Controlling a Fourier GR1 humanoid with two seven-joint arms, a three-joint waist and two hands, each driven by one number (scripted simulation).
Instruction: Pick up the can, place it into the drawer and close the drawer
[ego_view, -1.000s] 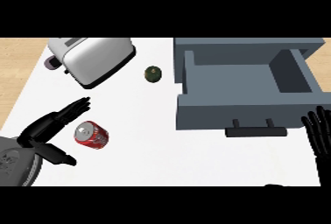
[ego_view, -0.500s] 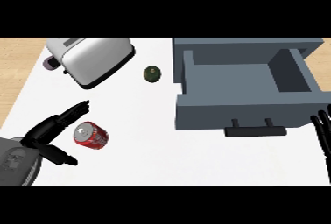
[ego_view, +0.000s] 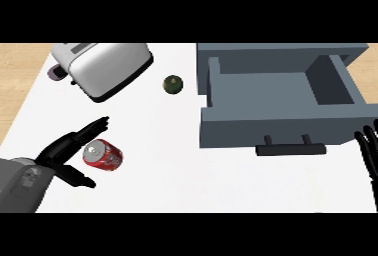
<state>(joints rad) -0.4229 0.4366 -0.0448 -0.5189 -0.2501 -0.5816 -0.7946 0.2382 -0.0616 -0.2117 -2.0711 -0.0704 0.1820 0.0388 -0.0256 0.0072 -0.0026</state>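
Head view: can beside left robot hand.

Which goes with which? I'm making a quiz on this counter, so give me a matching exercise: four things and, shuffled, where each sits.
Things:
1. can
2. toaster
3. drawer
4. right hand

Places:
A. at the view's right edge
B. pulled open, right of centre
C. top left of the counter
D. beside the open left hand

Pairs: 1-D, 2-C, 3-B, 4-A
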